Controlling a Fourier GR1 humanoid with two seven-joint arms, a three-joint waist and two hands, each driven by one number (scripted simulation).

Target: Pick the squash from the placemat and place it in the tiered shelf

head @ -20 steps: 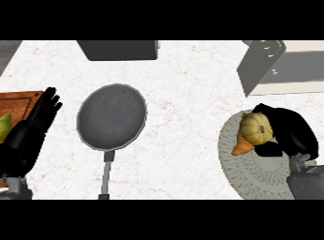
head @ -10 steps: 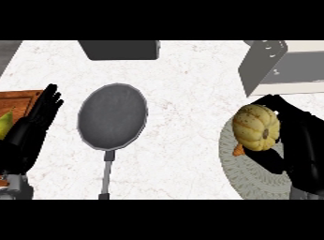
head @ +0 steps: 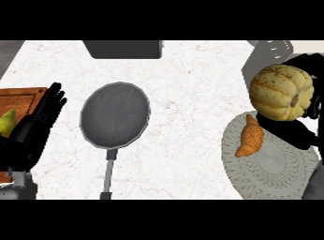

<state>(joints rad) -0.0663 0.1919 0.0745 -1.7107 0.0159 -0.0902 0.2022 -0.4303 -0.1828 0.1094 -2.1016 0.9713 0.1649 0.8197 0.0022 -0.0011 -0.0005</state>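
The squash (head: 281, 92) is held raised at about 3 o'clock, gripped by the right hand (head: 315, 117), whose fingers are curled round it, above the upper edge of the round placemat (head: 275, 166), on which a croissant (head: 249, 136) is left lying. The left hand (head: 35, 126) is seen at 9 o'clock, fingers straight and holding nothing, over a wooden board (head: 12, 101) carrying a pear (head: 4, 122), beside a frying pan (head: 115, 116) on the worktop (head: 192, 79)

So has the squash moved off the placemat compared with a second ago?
Yes. The squash, held in the right hand, has risen and shifted toward the counter's far edge; it now shows mostly past the placemat, where the croissant remains.
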